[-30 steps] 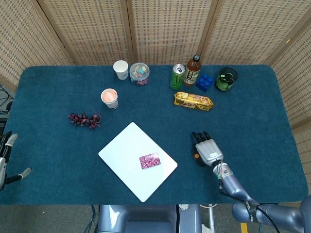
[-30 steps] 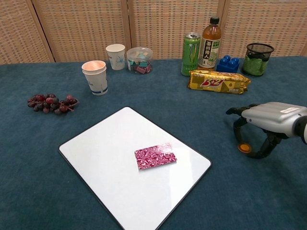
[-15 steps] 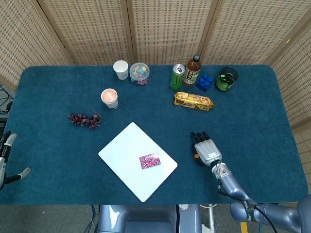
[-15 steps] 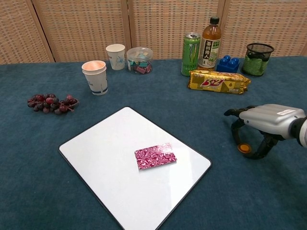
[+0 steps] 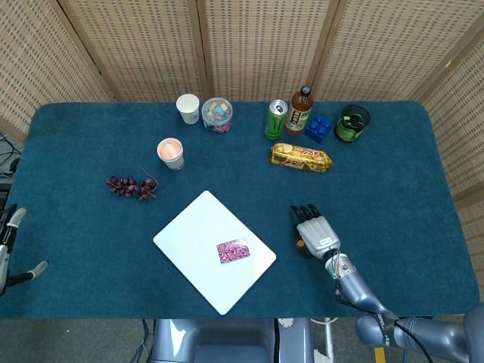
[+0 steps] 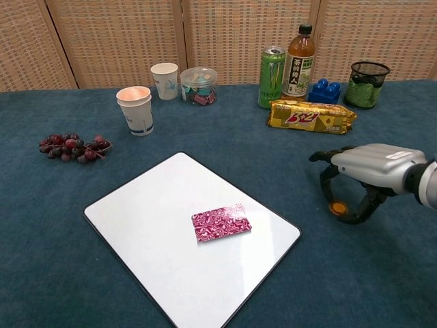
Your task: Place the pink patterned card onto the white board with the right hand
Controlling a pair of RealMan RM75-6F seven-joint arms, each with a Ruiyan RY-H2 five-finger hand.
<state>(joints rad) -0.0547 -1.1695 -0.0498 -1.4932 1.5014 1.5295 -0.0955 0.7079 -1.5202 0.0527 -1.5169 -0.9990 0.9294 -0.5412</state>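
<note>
The pink patterned card [image 5: 233, 250] [image 6: 220, 222] lies flat on the white board [image 5: 195, 225] [image 6: 147, 205], toward its right corner. My right hand [image 5: 314, 233] [image 6: 365, 171] is down on the blue cloth just right of the board, palm down. Its fingers are arched and apart, and it holds nothing. It is clear of both the card and the board. My left hand [image 5: 9, 246] shows only at the far left edge of the head view, off the table, with its fingers apart and empty.
Grapes [image 5: 131, 185] and a paper cup [image 5: 171, 153] sit left of centre. Along the back stand a white cup [image 5: 188, 108], a clear tub [image 5: 217, 114], a green can [image 5: 276, 119], a bottle [image 5: 299, 110], a blue brick [image 5: 319, 127] and a mesh cup [image 5: 352, 122]. A snack packet [image 5: 301, 157] lies in front.
My right hand has drifted a little to the left, toward the board, still empty. The card, the board and the left hand have not moved.
</note>
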